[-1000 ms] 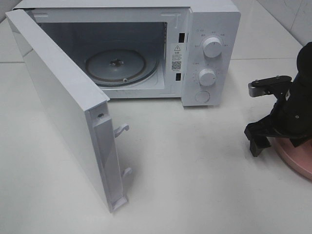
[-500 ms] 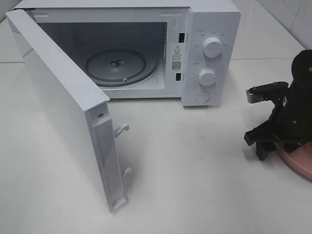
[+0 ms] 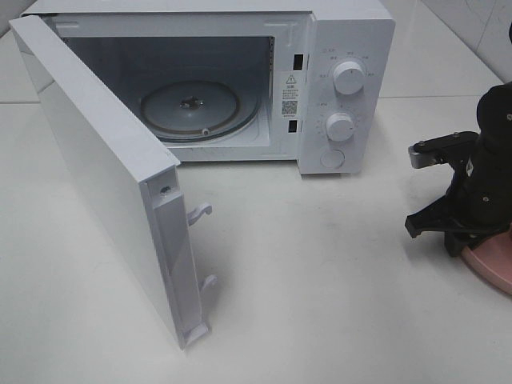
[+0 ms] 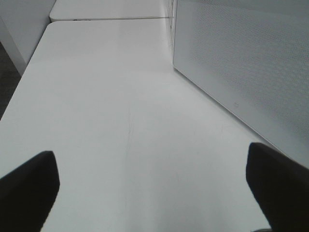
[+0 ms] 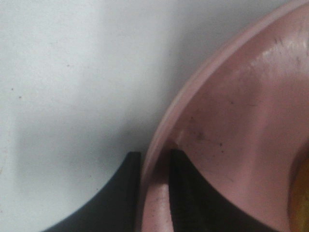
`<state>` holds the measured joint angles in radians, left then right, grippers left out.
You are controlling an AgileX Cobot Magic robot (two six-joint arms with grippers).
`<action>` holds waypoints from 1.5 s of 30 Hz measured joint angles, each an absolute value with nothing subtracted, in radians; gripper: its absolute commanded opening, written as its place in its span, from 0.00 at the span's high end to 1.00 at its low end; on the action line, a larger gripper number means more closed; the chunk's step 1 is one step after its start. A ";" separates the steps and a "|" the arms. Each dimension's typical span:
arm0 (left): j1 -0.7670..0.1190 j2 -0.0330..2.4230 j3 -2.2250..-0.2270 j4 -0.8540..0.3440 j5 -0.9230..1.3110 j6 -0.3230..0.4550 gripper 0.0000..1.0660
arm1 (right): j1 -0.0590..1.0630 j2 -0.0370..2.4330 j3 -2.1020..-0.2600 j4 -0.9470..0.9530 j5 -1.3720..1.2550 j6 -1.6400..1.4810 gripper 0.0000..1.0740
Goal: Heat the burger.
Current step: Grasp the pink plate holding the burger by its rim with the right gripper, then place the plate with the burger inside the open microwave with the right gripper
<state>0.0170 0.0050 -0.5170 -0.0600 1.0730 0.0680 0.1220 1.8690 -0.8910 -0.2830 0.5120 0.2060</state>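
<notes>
White table (image 3: 320, 280), open microwave (image 3: 352, 40), tiles (image 3: 472, 24) beyond

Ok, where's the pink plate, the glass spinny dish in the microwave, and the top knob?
round pink plate (image 5: 231, 135): right wrist view, bare inside near the rim.
round glass turntable (image 3: 228, 112): high view, glass beside the hub.
white top knob (image 3: 349, 77): high view, front face.

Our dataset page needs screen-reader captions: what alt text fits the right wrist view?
The right gripper pinches the rim of a round pink plate between two black fingertips, one outside, one inside. The plate sits on a white table; a yellow sliver at the frame's edge is unidentifiable.
</notes>
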 measured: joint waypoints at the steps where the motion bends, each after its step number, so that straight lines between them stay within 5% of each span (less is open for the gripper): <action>1: 0.017 0.005 -0.517 -0.060 1.073 0.068 0.08 | 0.122 1.869 -0.892 -0.285 0.515 0.209 1.00; 45: 0.017 0.005 -0.517 -0.060 1.073 0.068 0.08 | 0.339 1.749 -0.844 -0.613 0.804 0.524 1.00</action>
<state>0.0170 0.0050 -0.5170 -0.0600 1.0730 0.0680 0.3390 1.7490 -0.8440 -0.6130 0.8040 0.5240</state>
